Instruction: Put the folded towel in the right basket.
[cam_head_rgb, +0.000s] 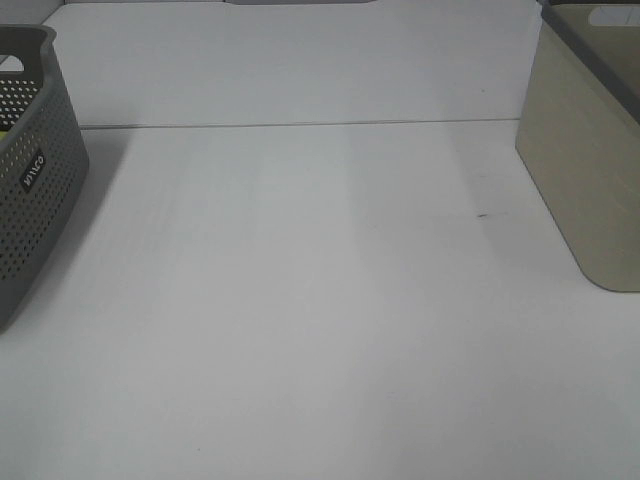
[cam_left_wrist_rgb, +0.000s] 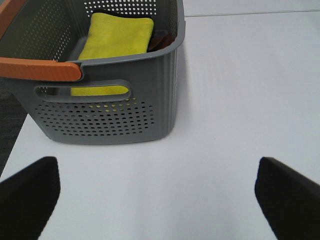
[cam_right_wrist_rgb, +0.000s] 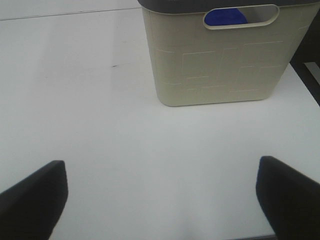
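A folded yellow towel (cam_left_wrist_rgb: 117, 37) lies inside the grey perforated basket (cam_left_wrist_rgb: 107, 112), which stands at the left edge of the table (cam_head_rgb: 35, 190). The beige right basket (cam_head_rgb: 585, 165) stands at the table's right edge; it also shows in the right wrist view (cam_right_wrist_rgb: 220, 60). My left gripper (cam_left_wrist_rgb: 157, 200) is open and empty above bare table, a short way in front of the grey basket. My right gripper (cam_right_wrist_rgb: 160, 200) is open and empty, a short way in front of the beige basket. Neither gripper shows in the exterior high view.
The grey basket has an orange handle (cam_left_wrist_rgb: 40, 69), and a dark item (cam_left_wrist_rgb: 162, 40) lies beside the towel. Something blue (cam_right_wrist_rgb: 225, 17) shows through the beige basket's handle slot. The white table (cam_head_rgb: 320, 300) lies between the baskets, with a small dark mark (cam_head_rgb: 483, 214).
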